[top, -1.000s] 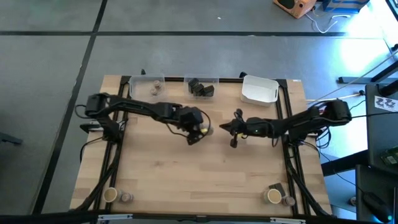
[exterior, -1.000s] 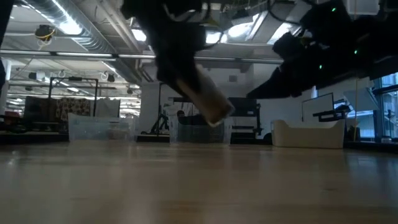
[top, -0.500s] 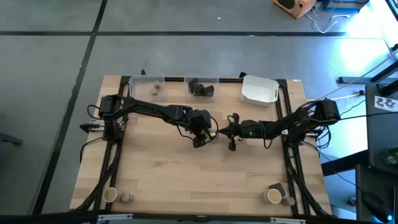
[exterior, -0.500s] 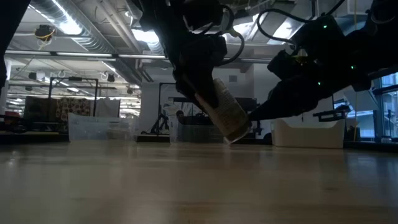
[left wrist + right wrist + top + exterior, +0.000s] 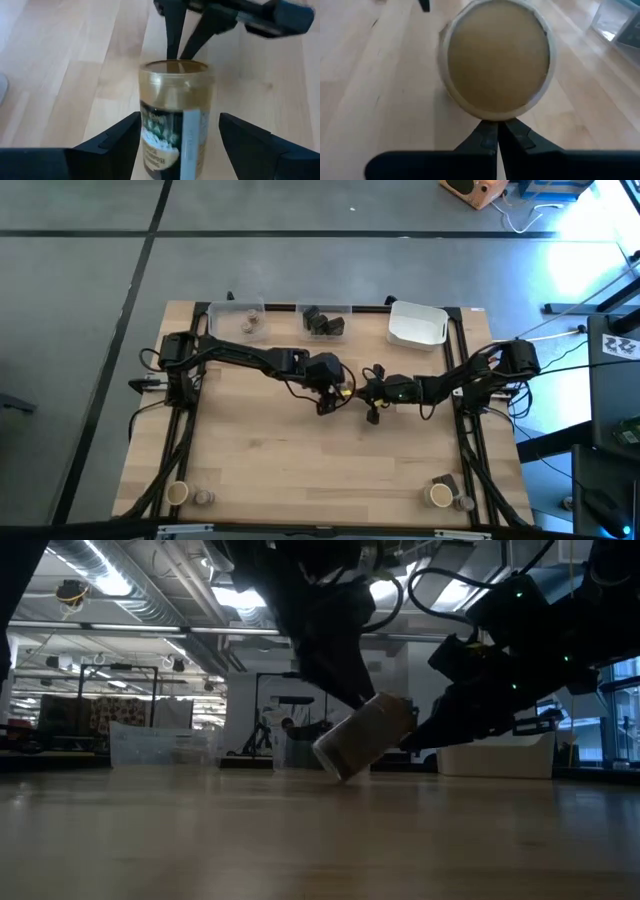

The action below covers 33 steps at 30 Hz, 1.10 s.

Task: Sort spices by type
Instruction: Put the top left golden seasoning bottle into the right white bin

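**Holding a tan cylinder tilted at mid-table, nose to nose with the right gripper**

Starting at the near left corner of the table: finding a left-corner cylinder with a pale top and a left-corner round jar just beside it

Moving along the far edge: passing a first clear tub with brownish-pink jars in it, then a second clear tub with dark grey blocks in it

Reaching in from the left edge to the middle of the table with the left arm, and pinching the tan cylinder across its body with the left gripper, one of the fingers on each side, spread about as wide as the cylinder. Holding it tilted and clear of the wood in the low view, with the pale end turned toward the right arm

Facing that pale end with the right gripper, jaws pressed together on nothing, tips right at the cylinder's rim; not being able to tell whether touching

Going on rightward: passing a white tub at the far edge, then ending at the near right corner with a right-corner block, a right-corner cylinder and a right-corner round jar close together
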Available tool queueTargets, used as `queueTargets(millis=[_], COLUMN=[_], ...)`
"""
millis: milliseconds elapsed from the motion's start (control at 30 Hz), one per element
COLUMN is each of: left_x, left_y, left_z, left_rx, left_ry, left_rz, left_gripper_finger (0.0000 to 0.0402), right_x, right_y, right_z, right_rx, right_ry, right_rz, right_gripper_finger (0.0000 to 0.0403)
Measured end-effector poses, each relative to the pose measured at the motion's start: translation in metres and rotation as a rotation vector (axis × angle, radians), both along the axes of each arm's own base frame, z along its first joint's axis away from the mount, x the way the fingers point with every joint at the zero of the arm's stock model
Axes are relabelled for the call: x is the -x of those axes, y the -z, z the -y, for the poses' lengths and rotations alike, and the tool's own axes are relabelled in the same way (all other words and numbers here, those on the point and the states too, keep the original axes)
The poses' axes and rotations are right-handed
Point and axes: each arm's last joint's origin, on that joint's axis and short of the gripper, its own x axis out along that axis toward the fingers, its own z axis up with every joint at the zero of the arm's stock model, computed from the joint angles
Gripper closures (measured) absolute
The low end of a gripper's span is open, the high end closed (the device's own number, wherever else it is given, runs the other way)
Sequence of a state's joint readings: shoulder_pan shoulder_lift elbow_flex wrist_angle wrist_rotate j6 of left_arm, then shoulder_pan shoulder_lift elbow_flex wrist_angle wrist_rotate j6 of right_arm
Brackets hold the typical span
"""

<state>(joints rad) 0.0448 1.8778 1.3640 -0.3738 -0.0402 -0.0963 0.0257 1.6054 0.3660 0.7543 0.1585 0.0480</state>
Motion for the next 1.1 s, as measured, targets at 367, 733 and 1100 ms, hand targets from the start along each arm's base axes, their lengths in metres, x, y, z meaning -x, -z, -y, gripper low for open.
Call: queueTargets(millis=[367,733,1100], left_x=[0.005,0.007,0.007], left_y=[0.012,0.014,0.014], left_z=[0.000,0.000,0.000], left_rx=[0.001,0.004,0.005], left_ry=[-0.008,-0.013,-0.016], left_rz=[-0.020,-0.040,-0.040], left_gripper_finger=[0.0167,0.0172,0.0175], right_x=[-0.002,-0.009,-0.011], right_y=[-0.002,-0.008,-0.010], right_z=[0.000,0.000,0.001], right_rx=[0.003,0.029,0.062], right_ry=[0.006,-0.007,0.002], right_rz=[0.009,0.025,0.037], right_gripper_finger=[0.0391,0.0391,0.0391])
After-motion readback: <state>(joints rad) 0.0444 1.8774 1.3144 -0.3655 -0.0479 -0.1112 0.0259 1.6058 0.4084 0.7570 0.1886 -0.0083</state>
